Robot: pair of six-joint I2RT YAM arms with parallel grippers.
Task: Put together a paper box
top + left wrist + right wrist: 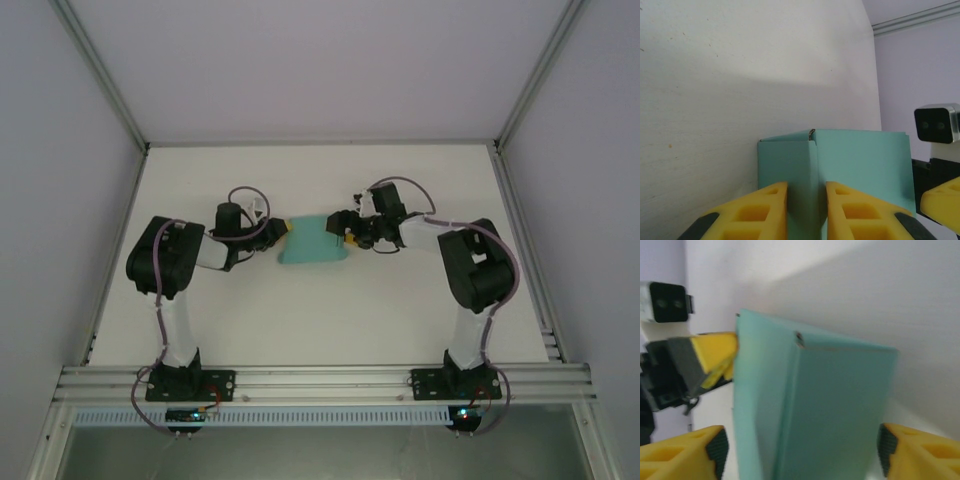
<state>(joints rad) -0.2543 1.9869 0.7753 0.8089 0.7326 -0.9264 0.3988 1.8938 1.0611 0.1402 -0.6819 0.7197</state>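
The teal paper box point(313, 242) stands folded at the middle of the white table, between my two grippers. In the left wrist view the box point(860, 165) shows a folded corner edge, and my left gripper point(806, 192) is slightly open at that edge with its yellow fingers point(760, 210) on either side of it. My right gripper point(801, 445) is open and straddles the other end of the box point(835, 405). Its left finger stands a little apart from the box wall; its right fingertip point(887, 445) is at the box's edge. From above, the left gripper point(281, 231) and right gripper point(347, 234) face each other across the box.
The white table point(320, 320) lies inside a walled enclosure with metal posts point(100, 80) at the back corners. An aluminium rail point(320, 380) carrying both arm bases runs along the near edge. The right arm's wrist camera point(936, 123) shows close behind the box.
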